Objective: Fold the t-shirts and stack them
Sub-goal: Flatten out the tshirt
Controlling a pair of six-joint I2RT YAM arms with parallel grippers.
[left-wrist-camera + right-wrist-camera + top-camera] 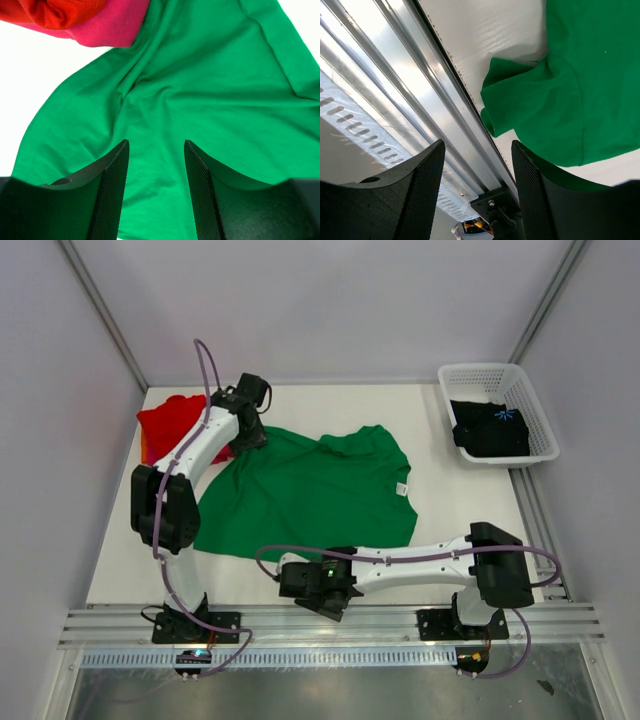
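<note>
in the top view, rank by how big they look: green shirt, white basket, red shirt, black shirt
1. green shirt
2. white basket
3. red shirt and black shirt: near alike, the red partly hidden by the left arm

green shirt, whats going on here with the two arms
The green t-shirt lies spread out, unfolded. The left end effector is open above its far-left part, beside the red shirt and magenta shirt; the right end effector is open by a sleeve at the near edge. Neither holds cloth. A black shirt sits in the white basket.
</note>
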